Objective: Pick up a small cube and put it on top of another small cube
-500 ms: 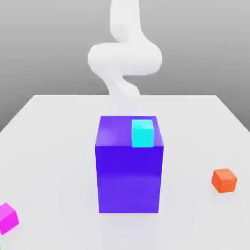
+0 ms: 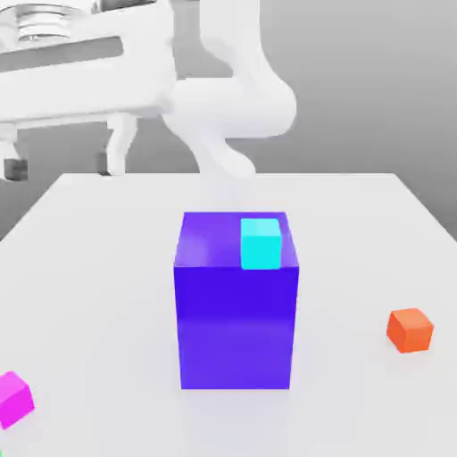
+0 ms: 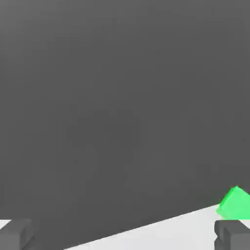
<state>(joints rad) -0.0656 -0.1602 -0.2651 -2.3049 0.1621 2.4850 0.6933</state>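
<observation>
Newly arrived gripper [image 2: 61, 165] — purple block [image 2: 236, 312] central

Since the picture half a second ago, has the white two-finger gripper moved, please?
Yes. The white two-finger gripper has come into the exterior view at upper left, open, hanging above the white table, left of the big purple-blue block.

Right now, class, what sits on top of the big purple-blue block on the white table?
A small cyan cube rests on the big purple-blue block's top face, toward its corner at the exterior view's right. The patch of top face beneath the cube is covered, and the block hides the table behind it.
</observation>
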